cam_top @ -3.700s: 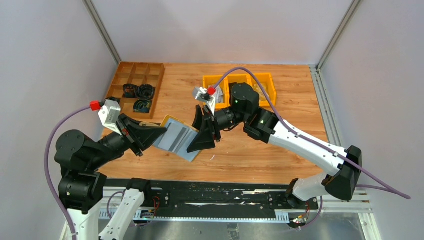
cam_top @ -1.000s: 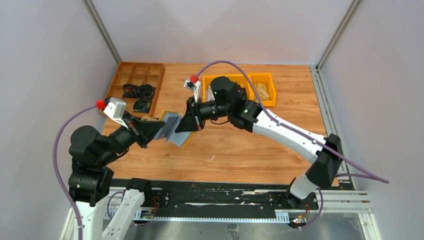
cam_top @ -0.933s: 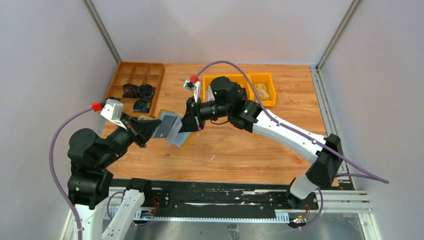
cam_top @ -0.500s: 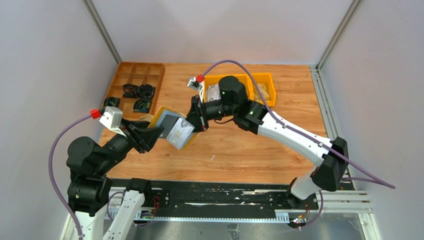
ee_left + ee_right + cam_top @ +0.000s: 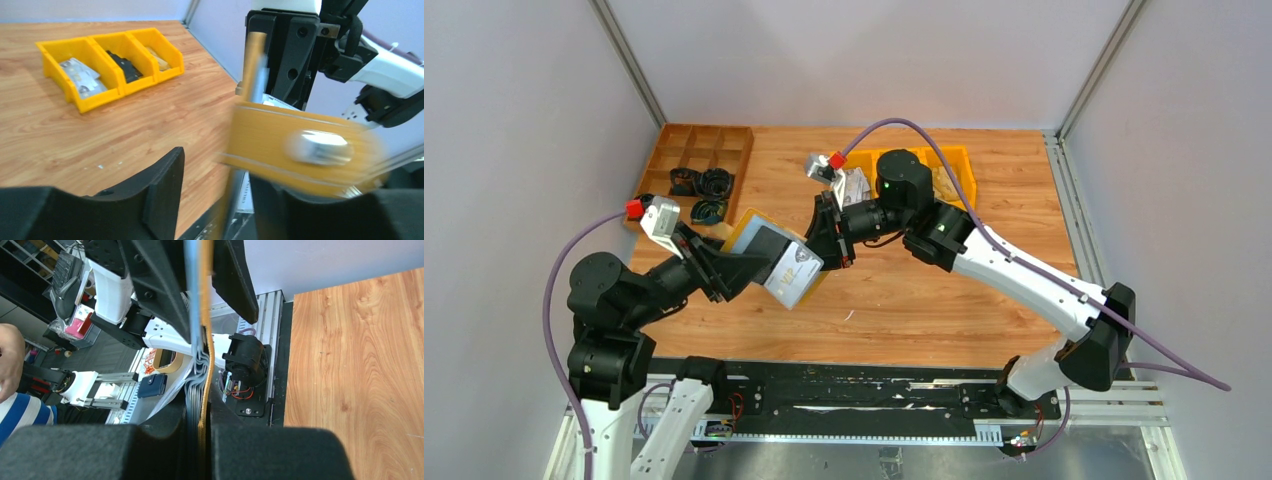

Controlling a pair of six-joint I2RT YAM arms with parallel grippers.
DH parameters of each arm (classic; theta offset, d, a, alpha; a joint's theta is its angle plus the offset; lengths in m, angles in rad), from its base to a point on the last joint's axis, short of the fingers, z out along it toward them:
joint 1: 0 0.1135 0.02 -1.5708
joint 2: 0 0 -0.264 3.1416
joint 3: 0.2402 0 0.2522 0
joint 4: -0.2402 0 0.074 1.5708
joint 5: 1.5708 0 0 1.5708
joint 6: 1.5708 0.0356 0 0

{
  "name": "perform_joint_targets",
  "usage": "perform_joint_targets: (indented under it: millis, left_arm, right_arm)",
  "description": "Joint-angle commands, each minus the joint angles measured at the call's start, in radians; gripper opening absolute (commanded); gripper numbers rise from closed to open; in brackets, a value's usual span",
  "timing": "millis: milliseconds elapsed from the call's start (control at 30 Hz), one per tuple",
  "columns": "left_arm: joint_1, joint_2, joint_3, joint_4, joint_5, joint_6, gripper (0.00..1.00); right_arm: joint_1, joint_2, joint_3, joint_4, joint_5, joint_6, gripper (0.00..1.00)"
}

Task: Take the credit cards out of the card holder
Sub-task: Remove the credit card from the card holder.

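Note:
The mustard-yellow card holder hangs open above the table, its grey-blue sleeved inside facing up. My right gripper is shut on its right edge; in the right wrist view the yellow cover and grey sleeves sit pinched between the fingers. A whitish credit card lies on the holder's near end. My left gripper is open at the holder's left side. In the left wrist view the blurred snap tab crosses above the right finger, and a card edge shows in the gap.
Three joined yellow bins stand at the back right of the wooden table, holding grey, black and tan pieces. A brown compartment tray with black parts sits at the back left. Grey walls close in both sides.
My left gripper has gone from shut to open and is now closing at the holder's left edge. The right gripper has closed on the holder's right edge.

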Motion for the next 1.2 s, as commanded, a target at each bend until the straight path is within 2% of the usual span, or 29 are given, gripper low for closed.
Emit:
perform_joint_targets:
  millis: [0, 167, 233, 300, 367, 467, 733, 1033, 1167]
  left_arm:
    - [0.001, 0.047, 0.014, 0.099, 0.045, -0.115, 0.46]
    - [0.001, 0.069, 0.046, 0.101, 0.096, -0.128, 0.15]
    - [0.001, 0.071, 0.063, 0.094, 0.1, -0.106, 0.07]
    - [0.001, 0.071, 0.078, 0.079, 0.1, -0.081, 0.0]
    - [0.001, 0.072, 0.096, 0.055, 0.101, -0.047, 0.0]
    - [0.001, 0.067, 0.107, 0.027, 0.099, -0.017, 0.0]
    - [0.001, 0.034, 0.09, 0.014, 0.108, 0.046, 0.0]
    - [0.001, 0.017, 0.034, 0.099, 0.15, -0.047, 0.0]
    - [0.001, 0.023, 0.041, 0.108, 0.158, -0.069, 0.0]
  right_arm:
    - [0.002, -0.035, -0.011, 0.072, -0.079, -0.001, 0.0]
    - [0.001, -0.051, -0.038, 0.1, -0.098, -0.011, 0.02]
    - [-0.005, -0.062, -0.054, 0.1, -0.085, -0.02, 0.19]
    - [-0.026, -0.078, -0.068, 0.079, -0.066, -0.03, 0.45]
    - [-0.058, -0.099, -0.082, 0.05, -0.045, -0.044, 0.61]
    - [-0.115, -0.135, -0.094, 0.02, -0.034, -0.044, 0.74]
    - [-0.204, -0.182, -0.035, 0.002, -0.119, -0.042, 0.83]
    - [-0.115, -0.058, 0.023, 0.061, -0.138, -0.039, 0.86]
    - [-0.078, -0.05, -0.011, 0.124, -0.186, -0.041, 0.84]
